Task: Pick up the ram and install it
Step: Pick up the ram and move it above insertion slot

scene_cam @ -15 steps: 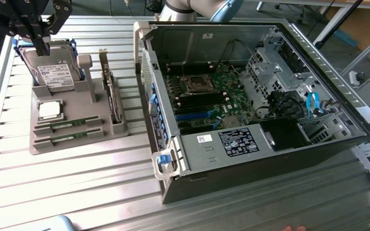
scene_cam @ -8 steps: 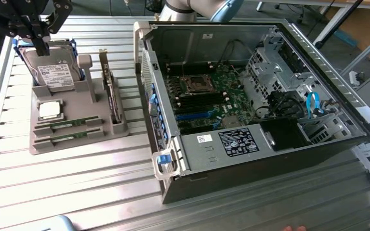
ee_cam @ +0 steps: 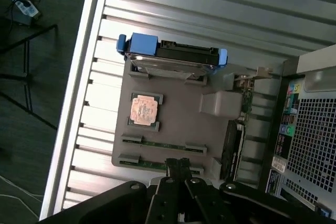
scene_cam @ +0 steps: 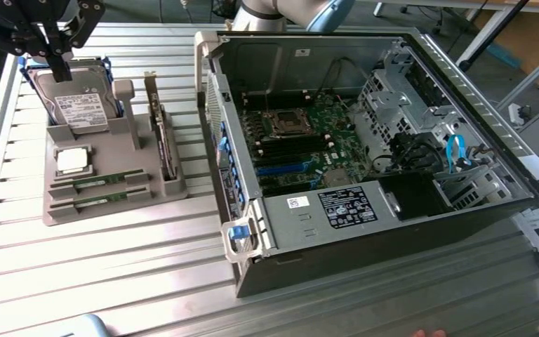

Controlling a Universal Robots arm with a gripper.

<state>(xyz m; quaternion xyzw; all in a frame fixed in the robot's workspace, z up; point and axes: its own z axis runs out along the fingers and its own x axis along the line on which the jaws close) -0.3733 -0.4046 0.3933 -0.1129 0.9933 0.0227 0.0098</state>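
Two ram sticks lie side by side in slots at the near end of a grey holder tray: one ram and a second ram closer to the tray's edge. My gripper hangs shut and holding nothing, high over the tray, near the ram sticks and the processor. In the wrist view its dark fingertips overlap the second stick from above. The open computer case lies on the exterior view's right, with the motherboard's memory slots exposed.
The tray also holds the hard drive in blue rails, a square processor chip and an upright expansion card. The case wall stands close beside the tray. A slatted metal table carries everything.
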